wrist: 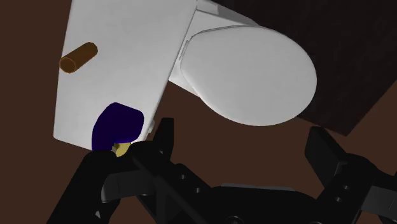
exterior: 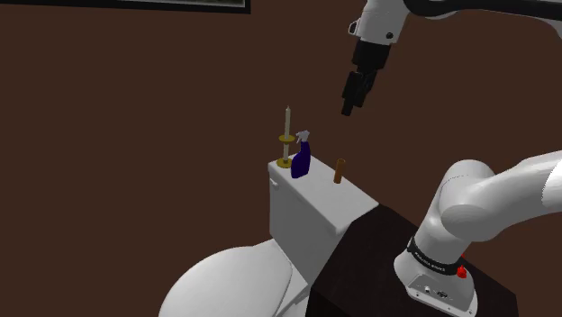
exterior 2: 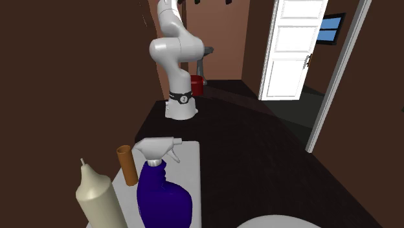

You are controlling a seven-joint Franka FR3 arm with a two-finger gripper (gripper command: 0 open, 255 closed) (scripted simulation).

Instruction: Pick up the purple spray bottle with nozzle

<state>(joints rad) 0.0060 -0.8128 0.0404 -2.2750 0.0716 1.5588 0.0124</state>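
Collision is the main hazard: the candle (exterior: 287,120) on its brass holder (exterior: 286,139) stands just beside the purple spray bottle (exterior: 301,160), so a finger descending on that side is likely to strike and topple it. The bottle stands at one end of the toilet tank lid (exterior: 320,200), close to the lid's edge; a sideways push could send it off. The brown cylinder (exterior: 339,171) stands farther along the lid, apart from both. The gripper (exterior: 349,106) hangs high above the tank, jaws spread, nothing between them. The bottle is upright, its long axis vertical. Its grey trigger head (exterior 2: 157,149) lies crosswise at the top and, in the second exterior view, appears to point toward that view's right. A grasp on the head would probably slip.
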